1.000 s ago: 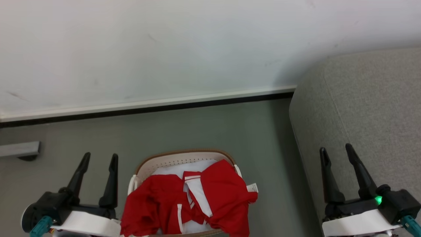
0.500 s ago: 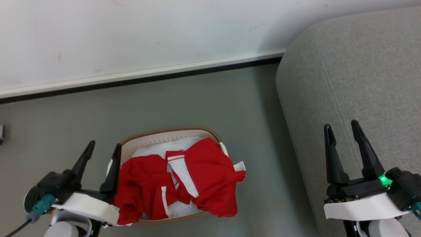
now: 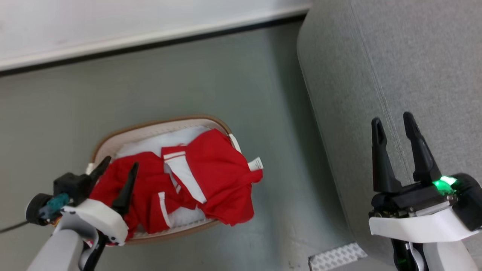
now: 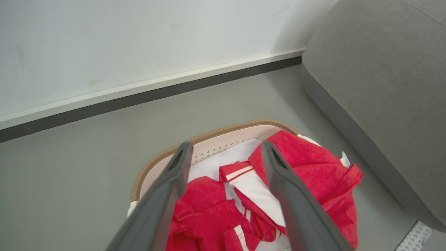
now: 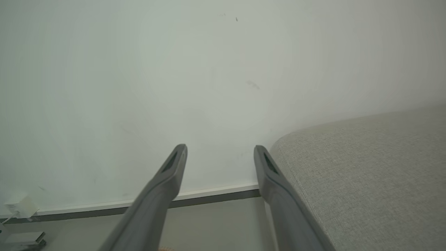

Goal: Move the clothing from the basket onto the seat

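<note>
Rightward, the seat (image 3: 395,75) bulked grey above the floor (image 3: 169,75), well apart from the basket (image 3: 150,126), which stood on the floor to its left. The clothing (image 3: 214,177) lay heaped in the basket over a white lining (image 3: 158,141), one garment spilling across the right rim. The left gripper (image 3: 121,162) hung over the other garment, jaws wide and holding nothing. The right gripper (image 3: 392,118) stood likewise wide and empty over the seat's edge. A shallow pinch would likely snag the lining with the red cloth, or lift both garments tangled together. The draped piece might then slide off onto the floor. Between basket and seat lay only bare floor, with a textured strip (image 3: 337,256) at the seat's foot. A small label (image 3: 256,164) stuck out past the rim.
</note>
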Motion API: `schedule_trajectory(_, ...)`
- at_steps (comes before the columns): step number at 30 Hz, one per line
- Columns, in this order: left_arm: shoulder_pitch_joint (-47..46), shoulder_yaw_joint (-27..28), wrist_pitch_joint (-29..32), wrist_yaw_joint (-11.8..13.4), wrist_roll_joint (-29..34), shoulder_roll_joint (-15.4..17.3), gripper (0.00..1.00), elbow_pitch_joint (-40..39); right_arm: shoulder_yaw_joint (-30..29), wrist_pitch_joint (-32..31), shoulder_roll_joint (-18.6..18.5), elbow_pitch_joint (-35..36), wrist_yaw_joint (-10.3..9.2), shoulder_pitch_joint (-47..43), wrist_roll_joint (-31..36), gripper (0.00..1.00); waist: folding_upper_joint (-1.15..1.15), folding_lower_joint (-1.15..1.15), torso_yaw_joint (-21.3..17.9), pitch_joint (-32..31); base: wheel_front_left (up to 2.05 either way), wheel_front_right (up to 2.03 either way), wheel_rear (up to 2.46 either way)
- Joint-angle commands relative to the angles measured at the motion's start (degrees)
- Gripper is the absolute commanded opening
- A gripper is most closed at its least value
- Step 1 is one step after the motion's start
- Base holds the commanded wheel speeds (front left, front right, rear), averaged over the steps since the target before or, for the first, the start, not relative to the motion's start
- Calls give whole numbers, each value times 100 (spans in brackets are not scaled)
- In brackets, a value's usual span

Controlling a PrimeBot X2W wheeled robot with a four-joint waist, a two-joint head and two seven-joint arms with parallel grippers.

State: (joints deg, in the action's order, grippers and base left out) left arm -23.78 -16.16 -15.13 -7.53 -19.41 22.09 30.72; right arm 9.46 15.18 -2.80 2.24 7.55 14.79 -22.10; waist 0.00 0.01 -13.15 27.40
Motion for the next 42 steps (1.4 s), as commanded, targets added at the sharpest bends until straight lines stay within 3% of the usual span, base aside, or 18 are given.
schedule_trajectory(1,-236,-178,-3,8,-120,140,100,225,44,-4,-16,118,-12,119,-81,100,0,-1,-177,295,0,0,0)
schedule_trajectory(15,-1600,-2104,237,8,-638,720,100,1989,297,-4,-14,856,-12,328,-317,100,0,-1,-651,1231,0,0,0)
schedule_trajectory(32,-2577,-4190,1372,8,-1415,1116,100,2507,551,-4,-14,1383,-12,442,-604,100,0,-1,-1007,1903,0,0,0)
schedule_trajectory(42,-3062,-5236,1740,8,-922,1282,100,2911,644,-4,-14,1390,-12,510,-656,100,0,-1,-1109,2108,0,0,0)
